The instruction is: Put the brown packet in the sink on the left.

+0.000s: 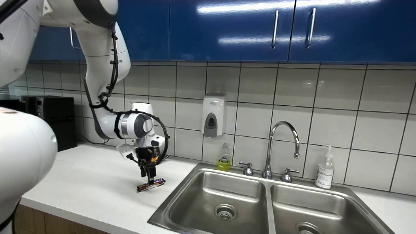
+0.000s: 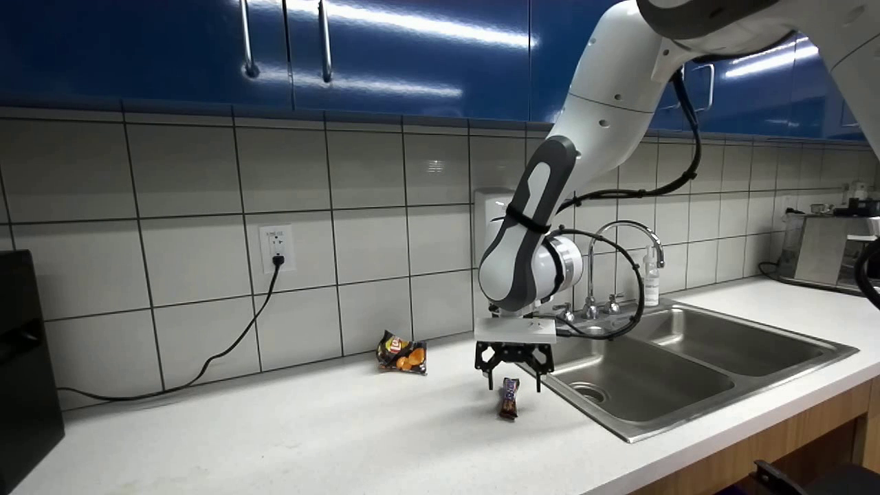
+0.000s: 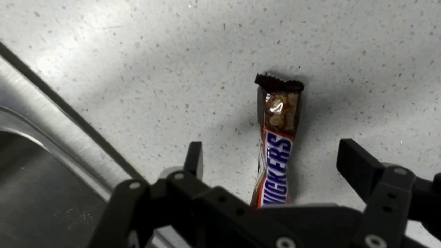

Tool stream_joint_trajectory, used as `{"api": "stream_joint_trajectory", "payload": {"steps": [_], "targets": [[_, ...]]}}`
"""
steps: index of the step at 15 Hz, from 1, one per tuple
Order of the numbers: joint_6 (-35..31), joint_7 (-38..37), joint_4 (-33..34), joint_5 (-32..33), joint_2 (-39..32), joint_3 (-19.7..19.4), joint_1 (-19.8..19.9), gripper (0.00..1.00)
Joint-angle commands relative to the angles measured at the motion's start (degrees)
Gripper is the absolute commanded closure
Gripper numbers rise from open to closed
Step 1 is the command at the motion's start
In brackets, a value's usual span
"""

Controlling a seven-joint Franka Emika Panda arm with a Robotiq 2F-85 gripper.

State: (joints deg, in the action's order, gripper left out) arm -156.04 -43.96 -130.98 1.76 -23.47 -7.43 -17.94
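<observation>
The brown packet, a Snickers bar with a blue-and-white label, lies flat on the counter beside the sink in both exterior views (image 1: 158, 183) (image 2: 509, 400) and in the wrist view (image 3: 275, 162). My gripper (image 1: 149, 177) (image 2: 514, 386) (image 3: 270, 153) is open above the packet, with one finger on each side of it and gaps on both sides. The packet's lower end is hidden behind the gripper body in the wrist view. The left sink basin (image 1: 191, 208) is the one closer to the packet; it also shows in an exterior view (image 2: 660, 385).
The metal sink rim (image 3: 65, 127) is close beside the gripper. The faucet (image 1: 269, 149), a yellow soap bottle (image 1: 224, 159) and a sanitizer bottle (image 1: 325, 172) stand behind the basins. A black snack bag (image 2: 402, 354) lies by the wall. A black machine (image 1: 57, 120) stands farther along the counter.
</observation>
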Motion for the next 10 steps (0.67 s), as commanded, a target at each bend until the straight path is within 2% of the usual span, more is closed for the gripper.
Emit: {"api": "stream_joint_trajectory", "payload": {"steps": [1,10], "targets": [[1.1,-2.0,1.6,1.3,-1.4,-0.2,-0.1,0.00],[0.7,-1.7,3.8,1.1,-4.1,-0.9,-0.1,0.00]]}}
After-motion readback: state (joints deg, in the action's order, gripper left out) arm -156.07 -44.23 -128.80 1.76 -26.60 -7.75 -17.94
